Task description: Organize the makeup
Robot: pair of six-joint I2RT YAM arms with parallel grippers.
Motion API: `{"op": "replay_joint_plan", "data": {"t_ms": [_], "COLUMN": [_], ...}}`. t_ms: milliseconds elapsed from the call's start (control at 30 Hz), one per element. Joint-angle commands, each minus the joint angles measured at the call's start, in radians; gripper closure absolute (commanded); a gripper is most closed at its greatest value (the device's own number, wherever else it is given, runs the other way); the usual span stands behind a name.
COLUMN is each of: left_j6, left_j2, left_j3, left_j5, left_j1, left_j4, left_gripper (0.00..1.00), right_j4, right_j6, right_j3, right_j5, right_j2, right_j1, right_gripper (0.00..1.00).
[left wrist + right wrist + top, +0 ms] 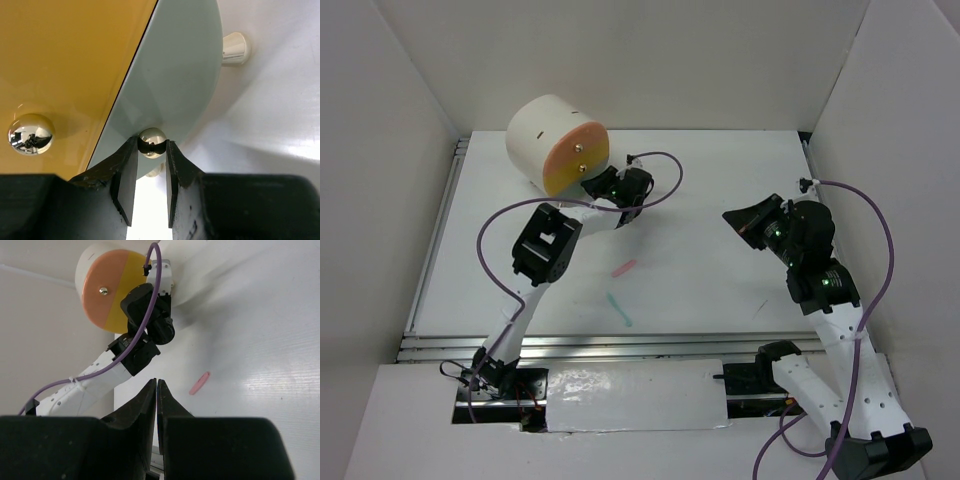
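Observation:
The cream cylindrical box (545,135) with its orange front lies at the back left. My left gripper (603,187) is at that front, and its jaws are closed on a small shiny knob (151,140) at the edge of a pale grey panel (175,75) beside the yellow face. My right gripper (740,220) hovers shut at mid right, and nothing shows between its jaws (157,383). The short pink stick (623,268) lies mid table and also shows in the right wrist view (199,383). The short teal stick (618,309) lies nearer. The thin black stick (760,308) lies at the right. The dark case and brushes are out of view.
White walls close in the table on the left, back and right. A metal rail (430,250) runs along the left edge and another along the front. Purple cables (665,180) loop over both arms. A second knob (30,134) sits on the yellow face.

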State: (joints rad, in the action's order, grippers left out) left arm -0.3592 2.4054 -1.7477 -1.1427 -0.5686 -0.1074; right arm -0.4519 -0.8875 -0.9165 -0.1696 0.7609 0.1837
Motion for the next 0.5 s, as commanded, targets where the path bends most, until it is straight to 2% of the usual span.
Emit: {"op": "replay_joint_plan", "data": {"t_ms": [0, 100, 133, 467], "left_j6": [0.069, 0.092, 0.132, 0.368], "left_j2": [-0.057, -0.071, -0.074, -0.101], "left_j3": [0.025, 0.017, 0.001, -0.022], "left_j5": [0.011, 0.006, 0.011, 0.011], "left_j1": [-0.040, -0.088, -0.099, -0.211], "left_j4": [0.043, 0.077, 0.140, 0.363], "left_gripper": [1.00, 1.00, 1.00, 1.00], "right_j4": [0.018, 0.024, 0.027, 0.062], "right_j6": [0.021, 0.019, 0.019, -0.007], "right_j3": [-0.027, -0.028, -0.028, 0.018], "right_j5": [0.012, 0.016, 0.015, 0.001], "right_j2": [-0.018, -0.020, -0.020, -0.058], "right_j1": [0.008, 0.007, 0.008, 0.008], "right_gripper": [0.90, 0.90, 0.90, 0.91]}}
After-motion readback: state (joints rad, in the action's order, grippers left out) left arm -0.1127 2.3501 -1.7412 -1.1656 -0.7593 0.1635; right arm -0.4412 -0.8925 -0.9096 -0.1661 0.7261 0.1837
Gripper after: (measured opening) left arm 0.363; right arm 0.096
